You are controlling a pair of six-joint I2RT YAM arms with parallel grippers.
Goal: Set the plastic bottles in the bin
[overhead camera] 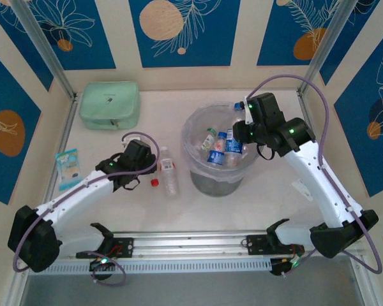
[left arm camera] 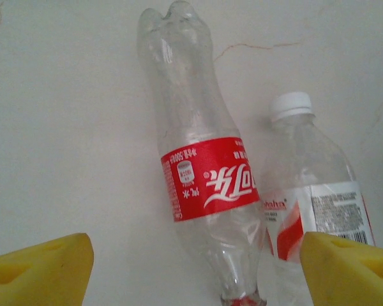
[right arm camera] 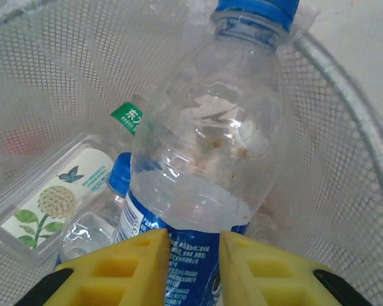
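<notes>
1. two plastic bottles lie side by side on the bench [overhead camera: 179, 213], just left of the bin [overhead camera: 207, 182]: a red-label bottle [left arm camera: 207, 178] and a white-capped bottle [left arm camera: 313, 197].
2. left end effector [left arm camera: 195, 261] is spread wide above both bottles.
3. right end effector [right arm camera: 195, 248] grips one blue-capped bottle [right arm camera: 207, 146] inside the bin, at least two more bottles beneath.
</notes>
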